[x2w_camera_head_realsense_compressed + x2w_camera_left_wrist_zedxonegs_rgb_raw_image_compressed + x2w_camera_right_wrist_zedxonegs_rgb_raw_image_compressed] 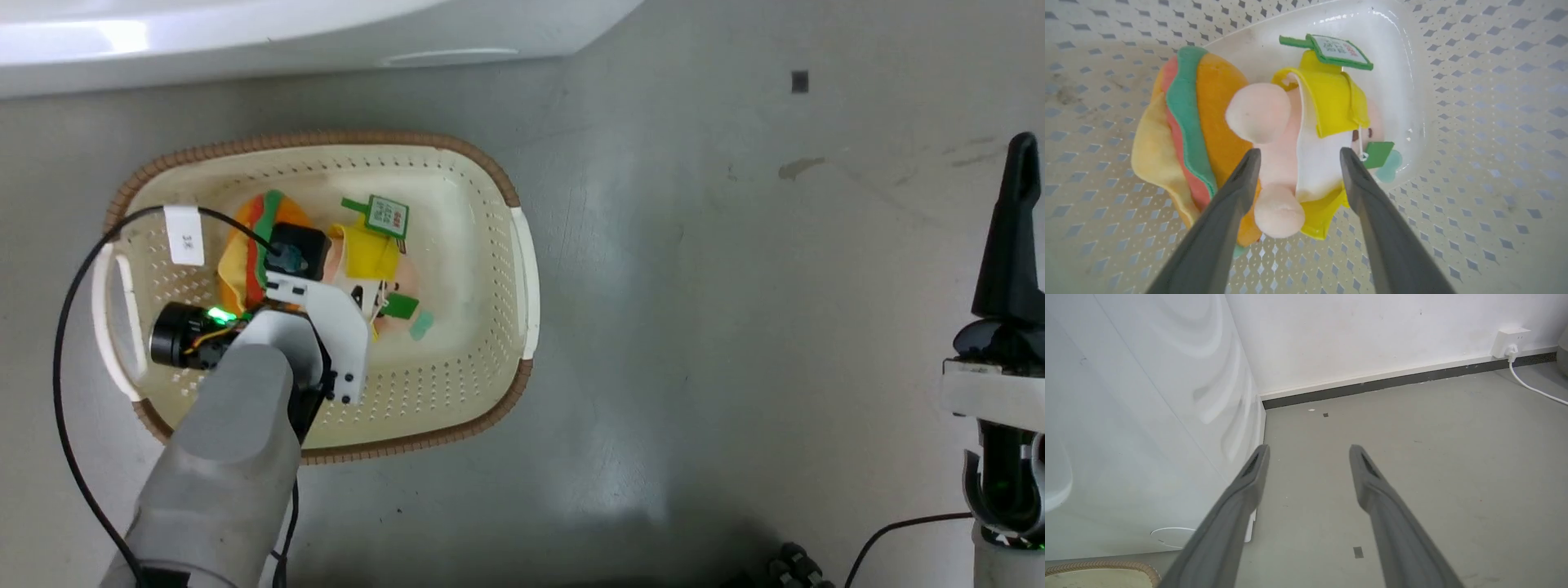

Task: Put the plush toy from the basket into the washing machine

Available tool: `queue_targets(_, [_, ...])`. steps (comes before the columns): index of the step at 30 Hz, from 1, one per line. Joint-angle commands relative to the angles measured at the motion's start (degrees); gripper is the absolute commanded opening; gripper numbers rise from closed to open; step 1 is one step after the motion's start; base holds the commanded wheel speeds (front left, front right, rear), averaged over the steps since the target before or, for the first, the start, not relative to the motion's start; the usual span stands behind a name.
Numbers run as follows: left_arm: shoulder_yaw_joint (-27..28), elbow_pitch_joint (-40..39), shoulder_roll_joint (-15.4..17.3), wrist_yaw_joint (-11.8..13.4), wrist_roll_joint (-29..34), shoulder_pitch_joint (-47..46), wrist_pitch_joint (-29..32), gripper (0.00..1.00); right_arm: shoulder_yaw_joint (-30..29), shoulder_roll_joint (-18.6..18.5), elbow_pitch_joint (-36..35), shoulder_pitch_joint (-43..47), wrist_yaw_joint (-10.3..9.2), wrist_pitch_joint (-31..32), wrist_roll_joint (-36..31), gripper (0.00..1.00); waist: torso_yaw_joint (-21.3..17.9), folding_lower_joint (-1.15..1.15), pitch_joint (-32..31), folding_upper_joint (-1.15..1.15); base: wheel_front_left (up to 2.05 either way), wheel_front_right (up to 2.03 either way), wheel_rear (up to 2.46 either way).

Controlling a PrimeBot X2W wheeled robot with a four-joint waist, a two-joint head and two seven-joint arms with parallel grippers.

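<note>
Head view: basket (326, 137) sits on floor (694, 367) just beside washing machine (245, 37). Plush toy (245, 245) lies inside basket, left half, under left arm (220, 441). Right gripper (1022, 151) is well apart from basket, w/ open floor between. L wrist view: left gripper (1296, 153) spread, fingers straddling plush toy's pink limbs, bare basket wall around. R wrist view: right gripper fingers parted over floor, basket rim at bottom-left corner.

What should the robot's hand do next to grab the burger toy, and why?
Probably shut the left gripper on the plush toy. Its two fingers are open, with the toy's pink limbs in the gap between the tips, and the toy lies on the bottom of the basket. It is hard to tell whether the tips are low enough, so a slight dip first may help.
</note>
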Motion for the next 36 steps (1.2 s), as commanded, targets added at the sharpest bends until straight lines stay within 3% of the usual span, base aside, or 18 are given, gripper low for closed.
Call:
queue_targets(1, [-1.01,2.18,0.71,0.22,-0.60,-2.53,-0.60,1.00,-0.26,-0.01,-0.78,-2.01,-0.03,-0.64,0.80,1.00,-0.37,-0.01,1.84,0.00,0.00,0.00,0.00])
queue_targets(12, [-3.80,8.05,1.63,1.47,-1.03,-8.05,-3.60,1.00,-1.20,-0.01,-1.97,-3.90,-0.04,-1.83,2.53,1.00,-1.07,-0.01,7.42,0.00,0.00,0.00,0.00])
queue_targets(25, [-7.30,15.72,2.45,1.22,-2.56,-14.38,-2.50,1.00,-2.28,-0.01,-3.65,-6.55,-0.04,-3.38,4.60,1.00,-1.83,-0.01,14.21,0.00,0.00,0.00,0.00])
queue_targets(26, [-7.69,16.31,2.52,1.04,-2.59,-14.94,-2.68,0.39,-2.39,-0.01,-3.80,-6.78,-0.04,-3.50,4.77,1.00,-1.87,-0.01,14.71,0.00,0.00,0.00,0.00])
queue_targets(27, [-8.08,16.90,2.63,0.98,-2.58,-15.50,-3.04,0.00,-2.51,-0.01,-3.94,-7.00,-0.04,-3.62,4.95,1.00,-1.92,-0.01,15.19,0.00,0.00,0.00,0.00])
queue_targets(36, [-9.26,17.69,2.79,0.63,-3.07,-15.34,-4.34,0.00,-2.49,-0.01,-3.29,-7.40,-0.04,-3.78,5.38,1.00,-1.87,-0.01,13.91,0.00,0.00,0.00,0.00])
